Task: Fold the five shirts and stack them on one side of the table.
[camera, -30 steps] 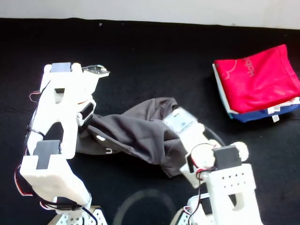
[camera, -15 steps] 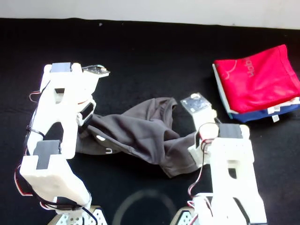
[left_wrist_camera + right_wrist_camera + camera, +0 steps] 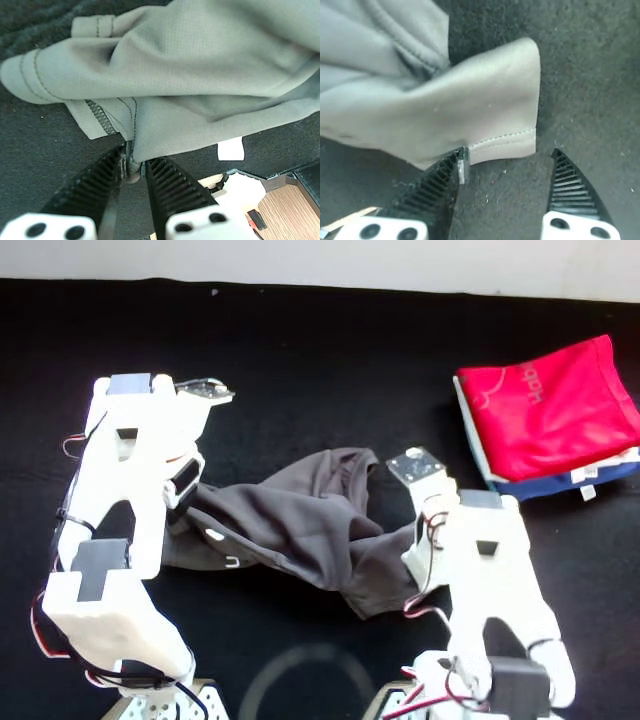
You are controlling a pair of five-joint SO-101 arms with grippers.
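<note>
A crumpled grey shirt lies in the middle of the black table. My left gripper is shut on a hemmed edge of the grey shirt at its left end. My right gripper stands open just over the table, with a stitched corner of the grey shirt lying between its fingertips and ahead of them. In the high view the right arm sits at the shirt's right end. A stack of folded shirts, red on top and blue beneath, rests at the right side.
The black table stretches bare behind the shirt up to a pale wall. The left arm's white body rises over the shirt's left end. A white care label shows beside the gripped hem.
The right arm has come down toward the grey shirt's right end and turned slightly. Its gripper now sits at the shirt's right edge. The left arm and the stack stayed put.
</note>
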